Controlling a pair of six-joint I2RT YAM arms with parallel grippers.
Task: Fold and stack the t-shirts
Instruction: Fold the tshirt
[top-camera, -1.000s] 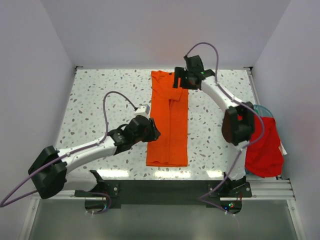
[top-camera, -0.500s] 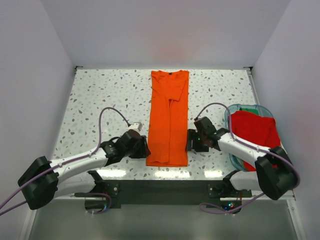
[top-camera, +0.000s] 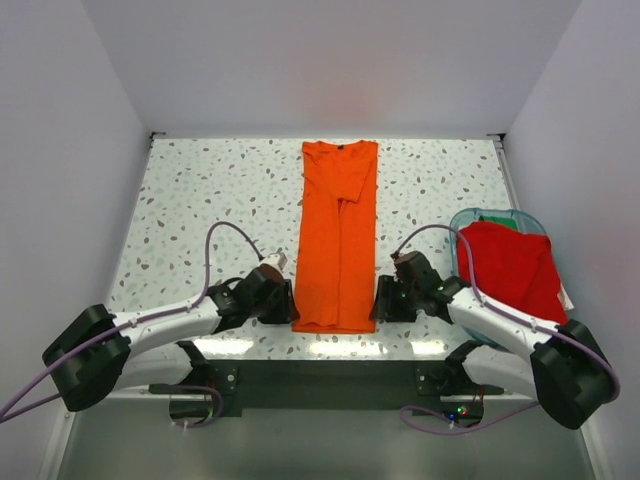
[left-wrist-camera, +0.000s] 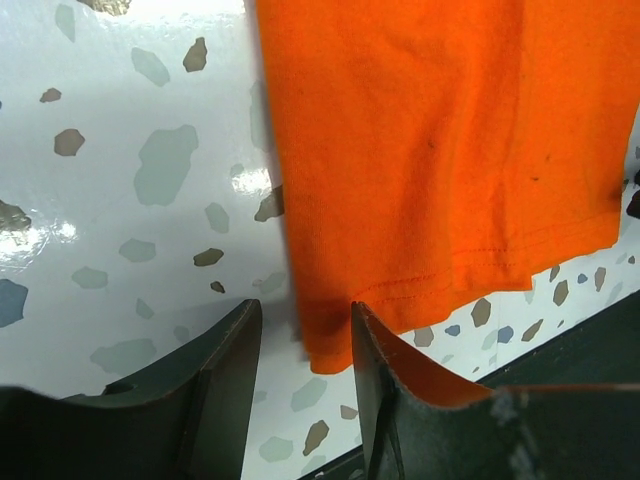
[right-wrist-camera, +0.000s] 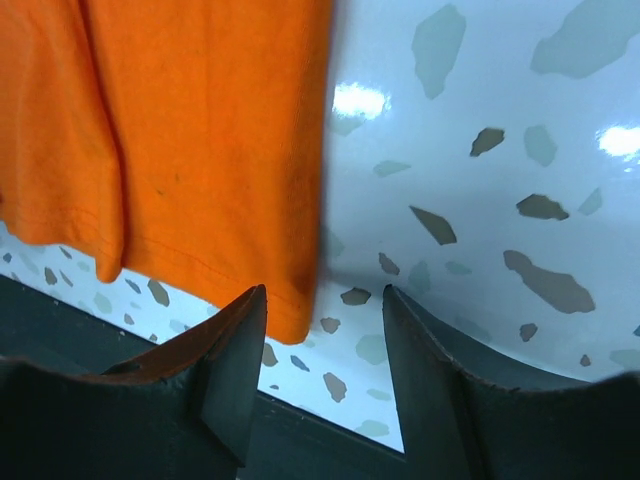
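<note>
Orange t-shirt (top-camera: 340, 240): long folded strip, faint dark specks, flat, left of bin (top-camera: 500, 212).
Red t-shirt (top-camera: 510, 270): heaped in bin.
Left gripper (left-wrist-camera: 305, 310): jaws parted, at strip's hem corner farther from bin.
Right gripper (right-wrist-camera: 325, 295): jaws parted, at hem corner nearer bin.

- You've got the centre t-shirt (top-camera: 338, 240) on the table (top-camera: 200, 200), mid-width, running from far edge to near edge.
- L gripper (top-camera: 285, 303) sits just left of its near-left corner; the corner lies btwn the fingers (left-wrist-camera: 235, 350).
- R gripper (top-camera: 382, 300) sits just right of the near-right corner; same there.
- Bin (top-camera: 500, 215) is on the table's right side, apart from the centre t-shirt.
- 2nd t-shirt (top-camera: 512, 270) lies in the bin, spilling over its near & right rim.
</note>
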